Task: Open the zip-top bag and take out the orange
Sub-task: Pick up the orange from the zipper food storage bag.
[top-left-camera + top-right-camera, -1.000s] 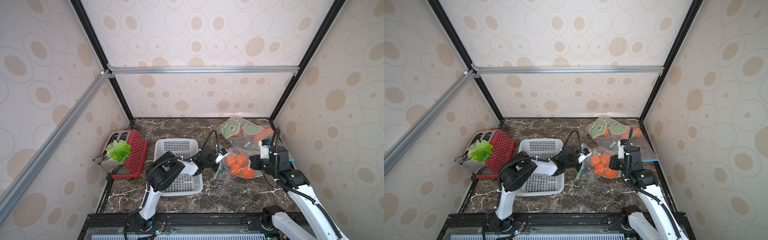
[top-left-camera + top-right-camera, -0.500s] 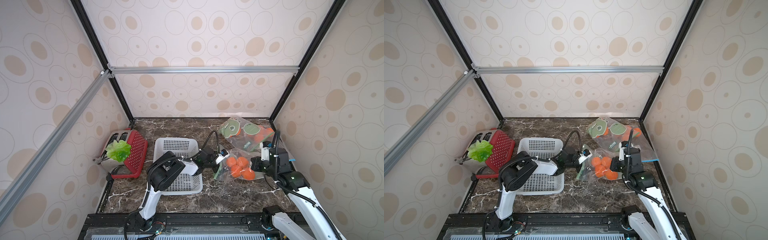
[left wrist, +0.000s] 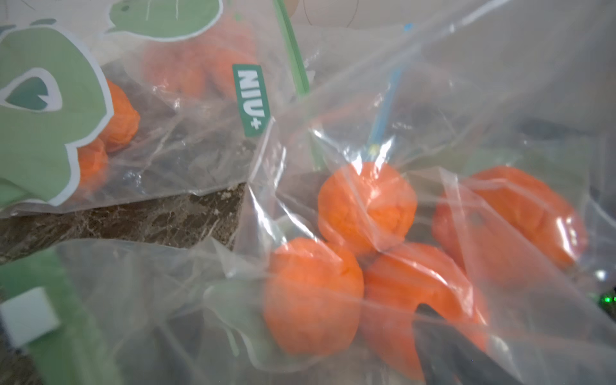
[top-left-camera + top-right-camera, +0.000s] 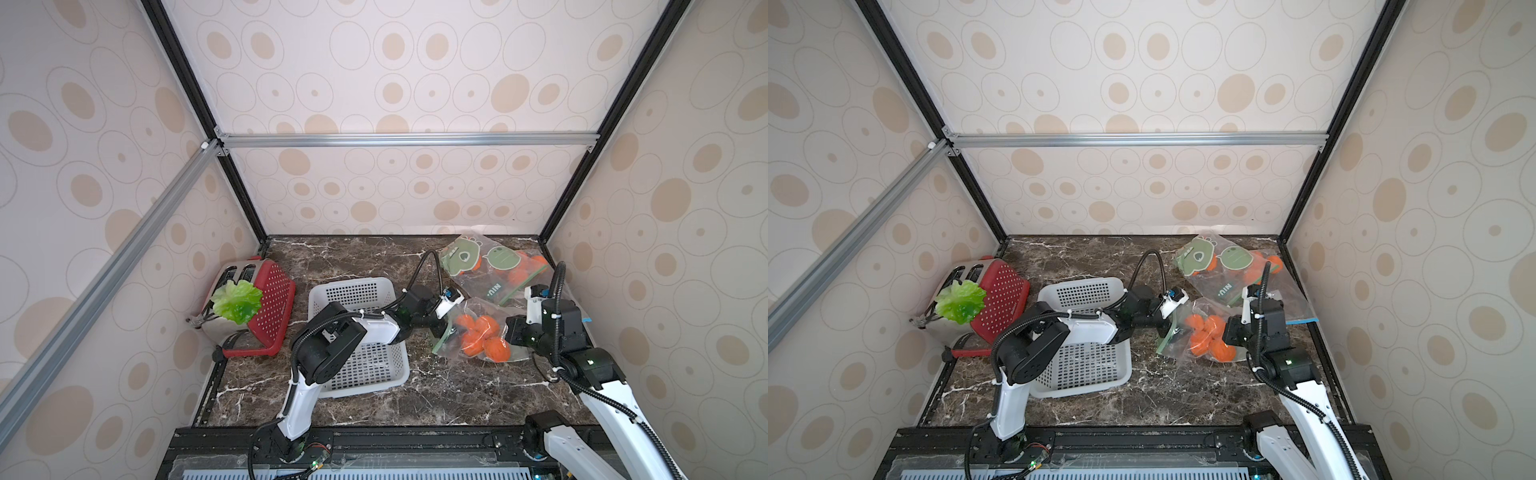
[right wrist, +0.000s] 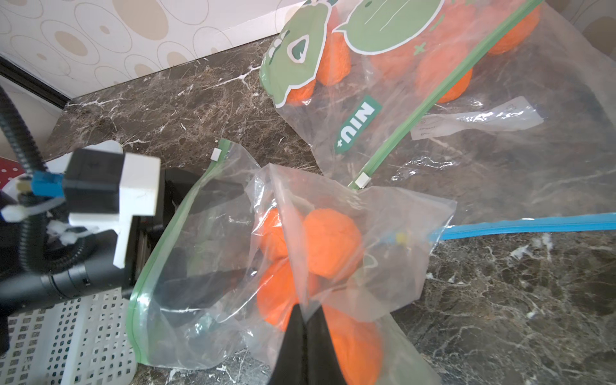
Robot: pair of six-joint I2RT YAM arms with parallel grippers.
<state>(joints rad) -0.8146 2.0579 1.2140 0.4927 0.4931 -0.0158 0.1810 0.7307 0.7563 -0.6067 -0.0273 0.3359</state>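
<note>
The zip-top bag [image 5: 393,213] lies on the dark marble counter [image 4: 436,395], right of centre in both top views, with its green-zipped mouth open toward the white basket [image 4: 357,291]. Several oranges [image 5: 330,243] sit bunched inside it, about four by the left wrist view. The left hand [image 5: 245,233] reaches in through the mouth with its fingers spread wide, gripping nothing; whether a fingertip touches the nearest orange cannot be told through the film. The right hand [image 5: 306,311] is closed, pinching a fold of the bag's clear film at the end away from the mouth, just over the oranges. Just behind, toward the back wall, a second bag [image 4: 490,266] printed with green cartoon shapes holds more oranges, and beside it shows the blue zip [image 5: 533,226] of a third clear bag. The left arm stretches across the basket. Farther left, against the side wall, a silver and red toaster [image 4: 270,299] sits with a green lettuce leaf [image 4: 237,301] on it
</note>
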